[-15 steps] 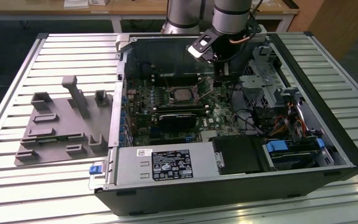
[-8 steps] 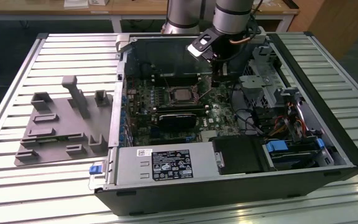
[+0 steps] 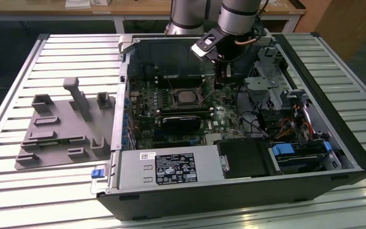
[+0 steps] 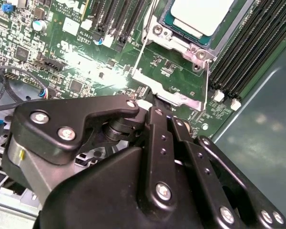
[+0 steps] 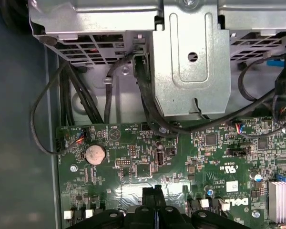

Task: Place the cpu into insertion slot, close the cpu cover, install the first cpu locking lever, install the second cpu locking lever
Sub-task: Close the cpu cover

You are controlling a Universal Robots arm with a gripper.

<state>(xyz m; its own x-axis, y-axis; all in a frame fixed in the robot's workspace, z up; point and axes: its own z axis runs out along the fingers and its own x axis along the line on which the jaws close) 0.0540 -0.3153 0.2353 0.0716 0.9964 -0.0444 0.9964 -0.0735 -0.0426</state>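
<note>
Tool (image 4: 155, 101) with fingers pressed together, tips at the edge of the flipped-open cpu cover (image 4: 181, 98), cpu (image 4: 202, 14) seated in the insertion slot (image 4: 174, 43), green motherboard (image 4: 86, 62) beneath.

White silkscreen markings are printed on the green circuit board (image 5: 133, 143) directly beside the gripper (image 5: 155, 196), and a small white sticker (image 4: 86, 34) is affixed near it. A large printed label (image 3: 175, 168) is carried on the power supply housing (image 3: 132, 168), well apart from the gripper; its wording cannot be made out.
</note>
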